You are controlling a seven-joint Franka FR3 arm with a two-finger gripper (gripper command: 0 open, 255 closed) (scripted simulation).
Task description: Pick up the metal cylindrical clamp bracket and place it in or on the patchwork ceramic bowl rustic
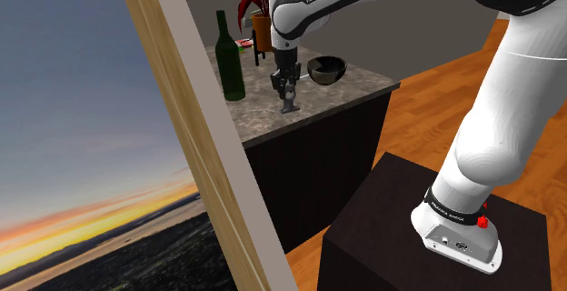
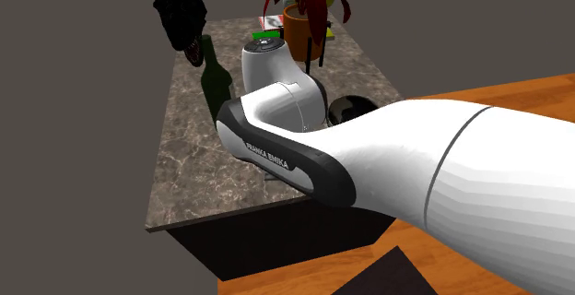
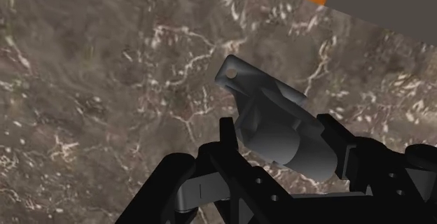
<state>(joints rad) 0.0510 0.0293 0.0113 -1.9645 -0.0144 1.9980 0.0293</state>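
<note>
A dark grey metal clamp bracket, a short cylinder with a flat tab and a hole, sits between my fingers. The gripper is shut on its round body, with the tab pointing away over the marble counter. In the shoulder view the gripper points straight down, and the bracket hangs at its tip just at the counter top. I cannot tell if it touches the surface. The dark bowl stands a short way to that view's right. In the second exterior view my arm half hides the bowl.
A tall green bottle stands to the shoulder view's left of the gripper. A potted red-leaved plant and a small flat box are at the back. A wooden frame blocks that view's left. The counter edge drops to an orange wood floor.
</note>
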